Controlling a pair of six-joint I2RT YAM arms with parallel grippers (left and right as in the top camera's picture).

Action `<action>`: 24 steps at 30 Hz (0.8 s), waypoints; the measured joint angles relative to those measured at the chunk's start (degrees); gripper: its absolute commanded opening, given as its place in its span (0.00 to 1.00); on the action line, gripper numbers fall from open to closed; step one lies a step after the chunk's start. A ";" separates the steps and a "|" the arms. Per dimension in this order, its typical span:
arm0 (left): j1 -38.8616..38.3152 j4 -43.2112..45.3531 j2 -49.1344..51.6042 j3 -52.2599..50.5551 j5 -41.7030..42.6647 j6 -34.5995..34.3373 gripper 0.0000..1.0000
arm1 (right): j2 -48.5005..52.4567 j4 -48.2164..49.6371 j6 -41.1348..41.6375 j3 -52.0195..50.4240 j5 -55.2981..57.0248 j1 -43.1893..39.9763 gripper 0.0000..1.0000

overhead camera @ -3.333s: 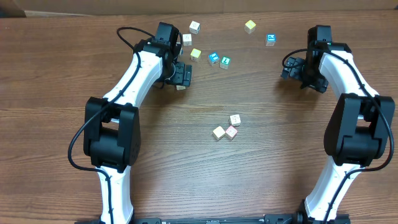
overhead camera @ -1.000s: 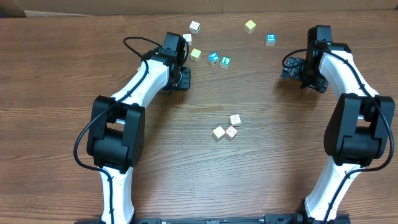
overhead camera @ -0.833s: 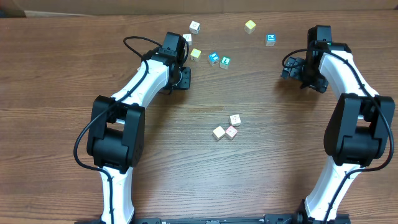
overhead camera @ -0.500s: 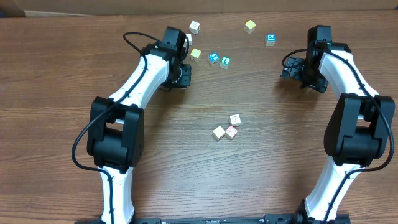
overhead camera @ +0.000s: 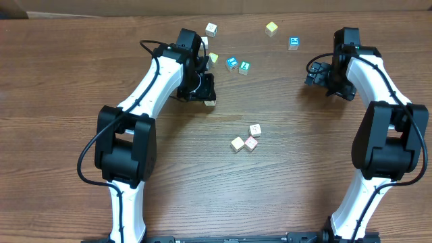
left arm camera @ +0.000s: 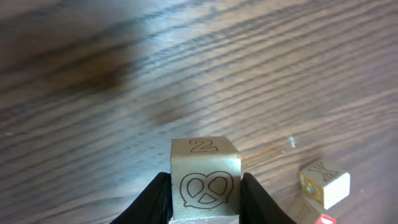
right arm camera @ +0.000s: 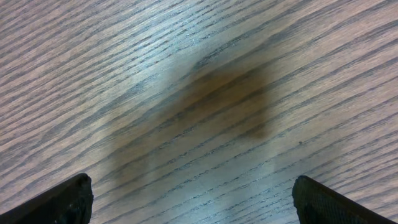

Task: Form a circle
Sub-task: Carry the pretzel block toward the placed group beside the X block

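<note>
Left gripper (left arm camera: 205,200) is clamped on one pale cube (left arm camera: 205,171); right gripper (right arm camera: 199,202) hangs wide, nothing in it. We see no containers on the table (overhead camera: 61,81). Mid-table sits the circle (overhead camera: 247,138): three pale cubes clumped, one pink-marked, well apart from the held one. That pale cube shows a 2 and a pretzel. We judge these light, rigid and smooth-sided: pinch two flat opposite faces, centred, or they twist.

the cream wooden cube (left arm camera: 205,180) bears a dark-outlined 2 and pretzel. the brown wooden counter (overhead camera: 304,175) shows streaky grain. one small pale cube (overhead camera: 251,143) carries pink-red print; a small painted cube (overhead camera: 231,63) has a teal face.
</note>
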 measured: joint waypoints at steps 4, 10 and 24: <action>-1.33 0.44 0.00 0.00 0.90 0.00 0.30 | 0.00 0.00 0.00 0.00 -0.02 0.00 1.00; -5.95 1.57 0.00 0.00 -0.22 0.00 0.30 | 0.00 0.00 0.00 0.00 -0.02 0.00 1.00; -14.38 2.56 0.00 0.00 -11.08 -0.33 0.29 | 0.00 0.00 -0.02 0.00 -0.02 0.00 1.00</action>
